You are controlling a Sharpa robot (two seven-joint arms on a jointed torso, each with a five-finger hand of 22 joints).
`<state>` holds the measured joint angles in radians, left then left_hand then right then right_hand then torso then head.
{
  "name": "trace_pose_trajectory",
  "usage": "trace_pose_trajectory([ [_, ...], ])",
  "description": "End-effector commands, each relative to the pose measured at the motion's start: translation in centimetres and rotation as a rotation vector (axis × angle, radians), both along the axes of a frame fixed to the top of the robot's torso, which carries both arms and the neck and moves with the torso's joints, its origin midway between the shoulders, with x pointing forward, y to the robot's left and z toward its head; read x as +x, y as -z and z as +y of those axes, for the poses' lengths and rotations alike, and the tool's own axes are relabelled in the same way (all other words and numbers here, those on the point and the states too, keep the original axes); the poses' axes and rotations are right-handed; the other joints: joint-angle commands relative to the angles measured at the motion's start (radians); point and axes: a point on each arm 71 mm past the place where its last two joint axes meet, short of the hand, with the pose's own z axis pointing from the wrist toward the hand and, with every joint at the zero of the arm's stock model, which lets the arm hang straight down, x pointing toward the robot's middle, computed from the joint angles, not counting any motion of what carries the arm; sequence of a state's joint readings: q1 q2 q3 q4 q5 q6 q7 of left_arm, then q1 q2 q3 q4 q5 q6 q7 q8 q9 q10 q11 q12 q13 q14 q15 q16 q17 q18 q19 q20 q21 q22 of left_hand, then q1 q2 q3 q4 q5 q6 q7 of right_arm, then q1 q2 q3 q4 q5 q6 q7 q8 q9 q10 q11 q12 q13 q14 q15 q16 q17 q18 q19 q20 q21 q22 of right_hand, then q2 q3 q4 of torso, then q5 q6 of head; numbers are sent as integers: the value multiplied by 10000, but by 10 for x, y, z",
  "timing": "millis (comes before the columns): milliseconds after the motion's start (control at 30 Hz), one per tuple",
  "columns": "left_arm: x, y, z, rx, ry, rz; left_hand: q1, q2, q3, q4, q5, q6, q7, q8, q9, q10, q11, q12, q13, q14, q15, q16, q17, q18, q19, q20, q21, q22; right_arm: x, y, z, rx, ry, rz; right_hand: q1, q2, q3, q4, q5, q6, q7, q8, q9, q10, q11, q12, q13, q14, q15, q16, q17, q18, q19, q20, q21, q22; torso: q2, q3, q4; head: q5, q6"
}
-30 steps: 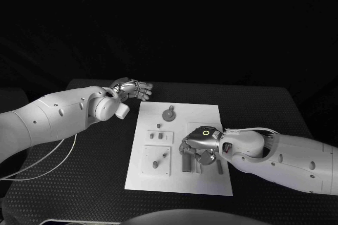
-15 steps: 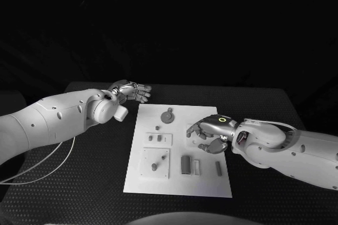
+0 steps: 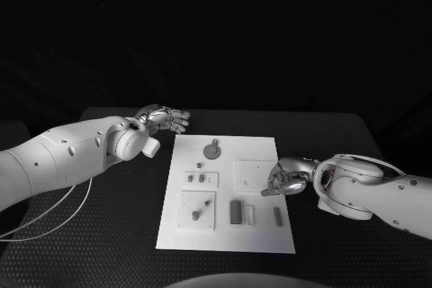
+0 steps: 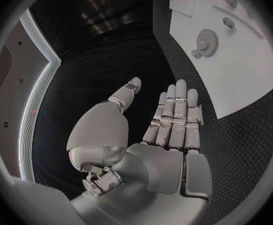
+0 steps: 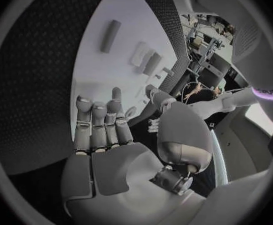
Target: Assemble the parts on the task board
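the task board (image 3: 256,144) lies flat in the middle of the black bench (image 3: 108,225), a white plate with its long side running away from the robot. near its far end sits a round gear-like part (image 3: 212,150), which the left wrist view shows as a toothed disc (image 4: 206,39) with a small knob just beside it. below that, on the board's left half, a small raised plate (image 3: 201,177) carries two little parts, and a larger raised plate (image 3: 197,208) nearer the robot carries a small drop-shaped part (image 3: 196,215) and a slim one. to the right of that plate, a dark upright block (image 3: 236,211) stands beside a pale narrow piece (image 3: 250,215), and a dark slim bar (image 3: 278,217) lies apart from them toward the board's right edge. a plain square plate (image 3: 253,173) sits on the board's right half.

the left robot hand (image 3: 164,118) hovers over the bench off the board's far left corner, released, its fingers (image 4: 174,116) straight and close together with nothing in them; it touches no part.

the right robot hand (image 3: 286,177) is at the board's right edge, level with the square plate, fingers toward the board. in the right wrist view its fingers (image 5: 99,122) are extended with the thumb apart and the palm bare, so it is released and grasps nothing.
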<state>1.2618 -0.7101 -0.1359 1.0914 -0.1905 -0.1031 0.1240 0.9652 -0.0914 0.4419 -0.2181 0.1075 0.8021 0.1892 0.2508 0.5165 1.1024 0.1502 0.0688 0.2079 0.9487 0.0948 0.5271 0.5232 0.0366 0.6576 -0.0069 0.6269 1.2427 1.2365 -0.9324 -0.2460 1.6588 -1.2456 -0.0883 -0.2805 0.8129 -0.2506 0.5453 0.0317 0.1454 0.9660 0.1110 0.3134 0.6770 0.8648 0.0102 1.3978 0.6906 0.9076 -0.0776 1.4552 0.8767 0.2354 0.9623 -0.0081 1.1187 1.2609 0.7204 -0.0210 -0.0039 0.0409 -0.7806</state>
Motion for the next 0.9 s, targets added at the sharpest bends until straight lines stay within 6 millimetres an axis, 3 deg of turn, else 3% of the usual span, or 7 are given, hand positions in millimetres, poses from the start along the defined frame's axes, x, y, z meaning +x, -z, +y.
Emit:
trace_pose_trajectory([
  [33,0,-1,-3,-48,125,-95,-82,25,-56,23,-32,-17,-27,34,-11,-25,5,5,-17,80,-15,-35,13,170,79,6,-33,13,-7,10,-12,-709,1362,1736,-103,607,-1236,-444,822,11,-31,72,235,31,-100,7,-33,-3,-140,23,-37,264,-180,-115,-4,8,-5,-9,-11,-63,-21],
  [100,0,-1,-3,-46,124,-95,-82,25,-56,24,-33,-17,-26,34,-12,-26,6,5,-18,81,-15,-36,15,171,79,6,-34,14,-8,10,-14,-849,1399,1829,-21,932,-1674,-674,901,98,-78,33,299,222,-146,128,-6,162,-203,147,-27,264,-25,-201,100,21,-3,-17,-3,-103,-1],
  [267,0,-1,-3,-47,133,-87,-82,27,-55,25,-33,-17,-26,36,-12,-27,8,5,-19,82,-15,-39,19,171,81,5,-35,16,-12,10,-19,-952,1496,1921,203,1368,-2148,-1081,925,545,-250,27,359,634,-322,269,47,502,-358,268,-44,264,199,-308,255,39,-9,-16,-1,-159,-19],
  [400,-1,-1,-2,-32,138,-81,-81,29,-54,26,-33,-15,-25,38,-13,-28,9,4,-20,84,-16,-40,22,171,82,5,-36,17,-13,11,-20,-1049,1452,1967,340,1731,-2438,-1547,969,977,-398,10,365,926,-456,249,107,685,-406,206,-108,264,248,-267,252,4,-1,-25,12,-189,-24],
  [633,-1,-1,-2,-25,142,-87,-80,28,-53,26,-33,-8,-26,44,-12,-27,10,5,-21,87,-17,-44,29,172,83,4,-38,20,-21,19,-17,-1490,1349,1984,369,1893,-2495,-1811,1097,1270,-489,-67,317,1224,-550,200,156,877,-410,169,-146,264,331,-219,289,-12,-5,-31,14,-226,-20],
  [900,-2,-1,-2,-27,144,-82,-80,29,-52,28,-33,-2,-27,51,-12,-27,10,7,-22,89,-17,-50,37,172,85,4,-41,24,-25,29,-13,-1609,1270,2055,384,1905,-2462,-1971,1203,1252,-457,-238,194,1320,-523,132,177,947,-406,136,-158,264,370,-203,303,-25,-3,-31,20,-257,-36],
])
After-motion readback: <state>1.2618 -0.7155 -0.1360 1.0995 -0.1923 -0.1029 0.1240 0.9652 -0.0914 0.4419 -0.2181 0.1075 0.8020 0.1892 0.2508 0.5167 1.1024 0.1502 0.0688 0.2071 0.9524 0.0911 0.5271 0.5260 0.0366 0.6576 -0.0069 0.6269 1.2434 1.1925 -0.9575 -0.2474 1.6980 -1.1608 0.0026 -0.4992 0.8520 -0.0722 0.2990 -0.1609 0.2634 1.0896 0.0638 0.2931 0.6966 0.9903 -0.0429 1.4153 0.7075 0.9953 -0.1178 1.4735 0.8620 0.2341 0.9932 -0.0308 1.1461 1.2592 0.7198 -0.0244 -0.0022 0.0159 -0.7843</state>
